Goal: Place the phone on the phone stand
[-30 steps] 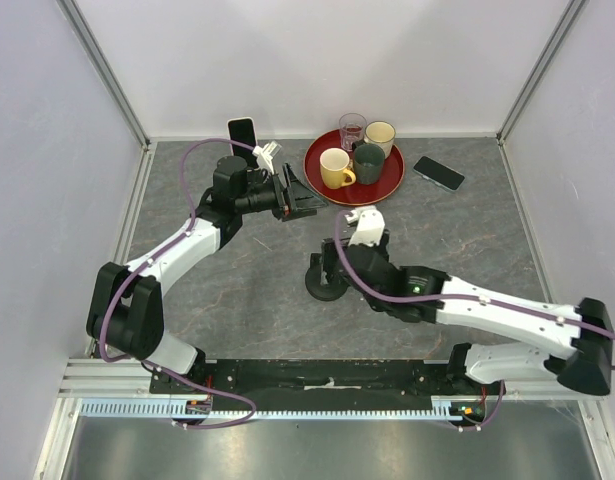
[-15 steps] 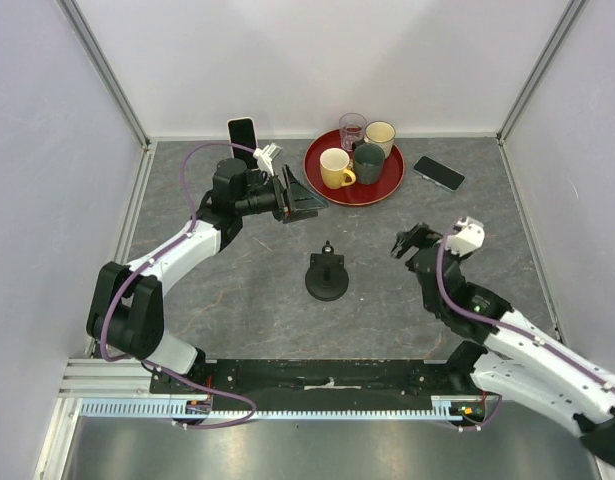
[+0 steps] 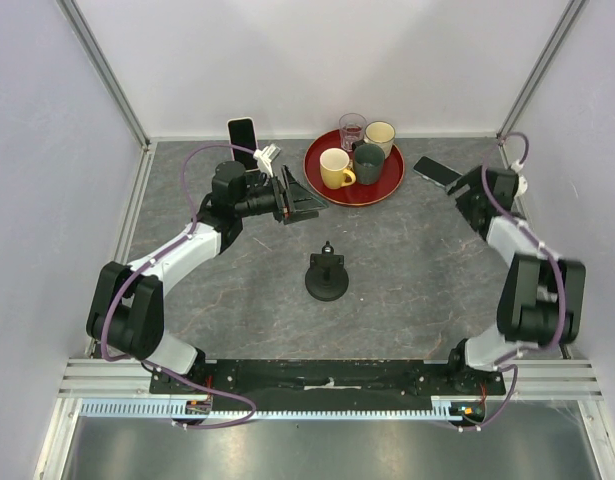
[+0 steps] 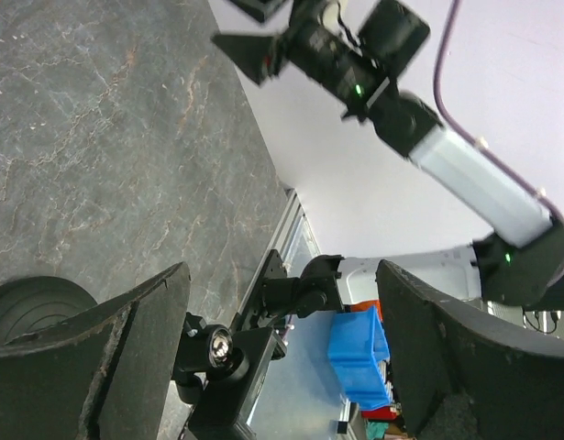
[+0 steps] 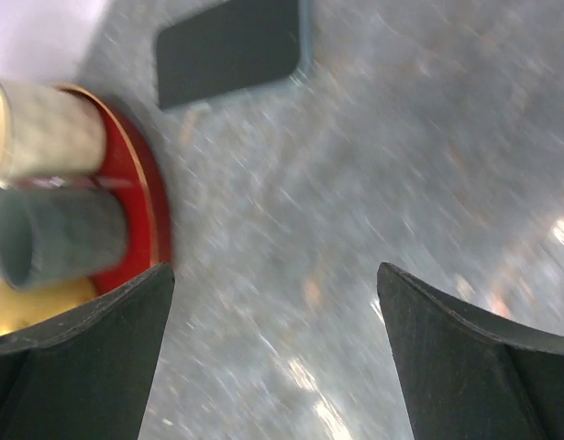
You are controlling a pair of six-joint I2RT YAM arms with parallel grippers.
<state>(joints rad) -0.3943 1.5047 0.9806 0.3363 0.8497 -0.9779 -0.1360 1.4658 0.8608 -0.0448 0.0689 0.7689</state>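
Phone stand [image 3: 327, 278] (black, round base) upright at the middle of the counter [image 3: 237, 290], well apart from the phone. Beyond it, the left gripper [image 4: 282, 270] hovers with jaws apart, gripping nothing. At far right, the right gripper [image 5: 272, 275], jaws spread wide and likewise holding nothing, is just beside the phone [image 3: 438, 172]. The phone lies flat on the counter near the red tray [image 3: 382, 188] of mugs. A second phone [image 3: 242, 135] stands upright by the back wall, apparently propped (support hidden).

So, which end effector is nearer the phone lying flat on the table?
Right. The right end effector sits just beside the phone; the left end effector is far off, across the red tray.
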